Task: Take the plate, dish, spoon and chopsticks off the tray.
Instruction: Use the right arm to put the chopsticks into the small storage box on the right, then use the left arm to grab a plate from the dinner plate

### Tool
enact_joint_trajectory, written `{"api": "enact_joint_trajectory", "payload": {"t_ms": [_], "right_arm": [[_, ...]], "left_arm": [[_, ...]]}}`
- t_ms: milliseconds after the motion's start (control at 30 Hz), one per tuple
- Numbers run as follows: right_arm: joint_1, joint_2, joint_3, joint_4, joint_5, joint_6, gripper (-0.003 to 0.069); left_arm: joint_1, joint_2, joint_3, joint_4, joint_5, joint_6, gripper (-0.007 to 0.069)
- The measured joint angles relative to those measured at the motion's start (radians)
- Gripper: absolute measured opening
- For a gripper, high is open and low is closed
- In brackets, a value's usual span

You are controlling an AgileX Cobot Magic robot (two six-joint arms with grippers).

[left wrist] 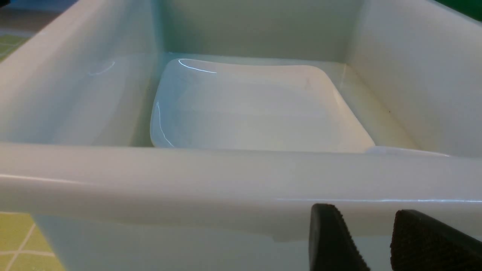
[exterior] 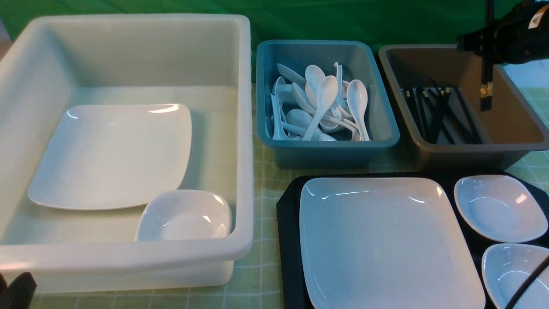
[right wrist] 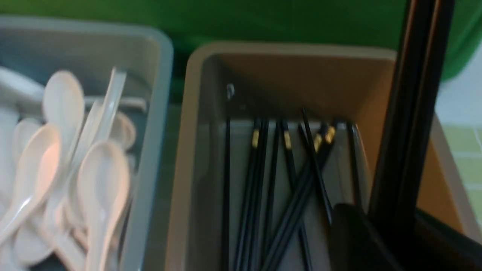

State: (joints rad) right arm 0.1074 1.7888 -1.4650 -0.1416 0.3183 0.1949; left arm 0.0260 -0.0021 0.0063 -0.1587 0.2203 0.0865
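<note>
The white tub (exterior: 246, 128) is the biggest thing here, standing straight ahead of the left hand (left wrist: 367, 226). That hand's two fingers (left wrist: 331, 241) stand apart with nothing between them, released, just short of the tub's near wall. Inside the tub lie a spare plate (exterior: 111, 154) and a spare dish (exterior: 184, 216).

The black tray (exterior: 288, 240) lies below the right hand (exterior: 484, 45) and nearer the robot. It carries the large plate (exterior: 381, 240), with two small dishes (exterior: 499, 208) just beside the plate.

The brown bin (exterior: 467, 156) sits directly under the right hand. A teal bin (exterior: 326, 156) full of white spoons (exterior: 326, 98) stands just beside it, toward the left hand.

The right hand is clenched on the chopsticks (exterior: 486, 81) — held upright, their tips hanging over the loose sticks (exterior: 433, 116) on the brown bin's floor.
</note>
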Motion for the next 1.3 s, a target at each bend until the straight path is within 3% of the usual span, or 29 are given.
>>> {"api": "enact_joint_trajectory", "payload": {"t_ms": [67, 233, 367, 500, 567, 700, 800, 1033, 1300], "right_arm": [[-0.002, 0.095, -0.001, 0.0, -0.095, 0.004, 0.0104], [-0.002, 0.189, -0.001, 0.0, -0.132, 0.023, 0.0139], [-0.002, 0.215, 0.0, 0.0, -0.122, 0.046, 0.0269], [-0.002, 0.18, -0.001, 0.0, -0.087, 0.046, 0.0307], [-0.003, 0.149, -0.002, -0.001, -0.054, 0.046, 0.0292], [-0.003, 0.0, -0.005, -0.001, 0.143, 0.003, 0.0124], [-0.003, -0.084, -0.004, -0.001, 0.269, -0.029, 0.0044], [-0.003, -0.39, 0.128, 0.003, 0.531, -0.067, 0.0], [-0.003, -0.8, 0.447, 0.101, 0.554, -0.086, 0.0]], "left_arm": [[0.0, 0.0, 0.0, 0.0, 0.0, 0.0, 0.0224], [0.0, 0.0, 0.0, 0.0, 0.0, 0.0, 0.0224], [0.0, 0.0, 0.0, 0.0, 0.0, -0.001, 0.0224], [0.0, 0.0, 0.0, 0.0, 0.0, -0.001, 0.0224], [0.0, 0.0, 0.0, 0.0, 0.0, -0.001, 0.0224], [0.0, 0.0, 0.0, 0.0, 0.0, -0.001, 0.0224], [0.0, 0.0, 0.0, 0.0, 0.0, -0.001, 0.0224], [0.0, 0.0, 0.0, 0.0, 0.0, -0.001, 0.0224], [0.0, 0.0, 0.0, 0.0, 0.0, 0.0, 0.0224]]}}
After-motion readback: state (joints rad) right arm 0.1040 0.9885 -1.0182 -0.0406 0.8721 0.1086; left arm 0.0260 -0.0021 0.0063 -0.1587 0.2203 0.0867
